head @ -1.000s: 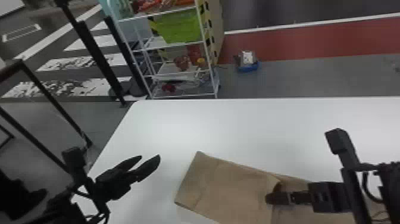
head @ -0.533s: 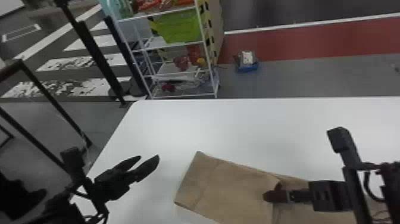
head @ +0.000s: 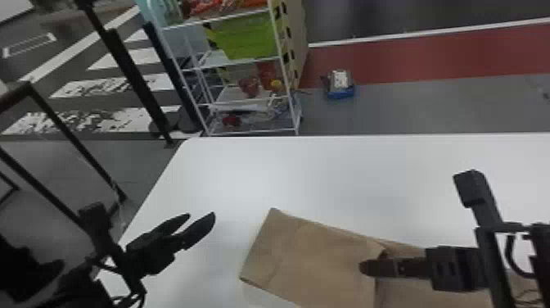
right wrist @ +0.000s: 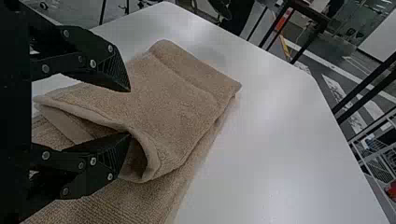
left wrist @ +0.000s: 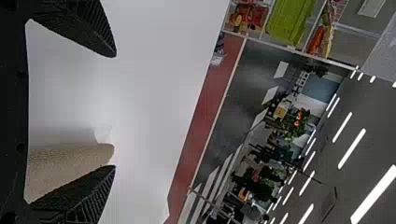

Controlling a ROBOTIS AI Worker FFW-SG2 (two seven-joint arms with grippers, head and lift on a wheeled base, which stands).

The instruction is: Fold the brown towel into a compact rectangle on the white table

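Brown towel lies on the white table, long axis roughly left-to-right — right gripper nearer, spread at the folded flap's edge, flap extending leftward; left gripper spread, beyond its left end.

The brown towel looks like soft, matt cloth with a rough, nubbly pile and a flatter woven hem, lying on a smooth white bench with a faint sheen, while the tool at right has matt black fingers with ribbed faces and shiny metal screws.
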